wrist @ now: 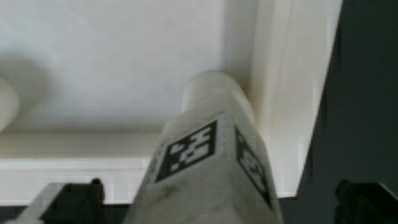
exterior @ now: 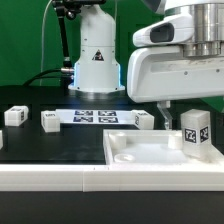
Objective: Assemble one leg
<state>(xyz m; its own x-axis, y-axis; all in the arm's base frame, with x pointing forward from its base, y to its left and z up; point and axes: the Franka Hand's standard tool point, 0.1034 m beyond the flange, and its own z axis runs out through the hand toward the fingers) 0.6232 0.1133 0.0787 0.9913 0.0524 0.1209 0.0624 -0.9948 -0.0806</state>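
Seating the leg (exterior: 196,131) squarely at the panel's (exterior: 140,162) corner needs it kept upright; the jaws do not clench it.

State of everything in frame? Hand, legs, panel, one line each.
hand: open, fingers either side of the leg, gaps showing.
leg: upright at the panel's corner, between the fingers; seated or not, cannot tell.
panel: flat on the table, no other leg on it.
three spare legs: loose on the table, untouched.
marker board: flat on the table.
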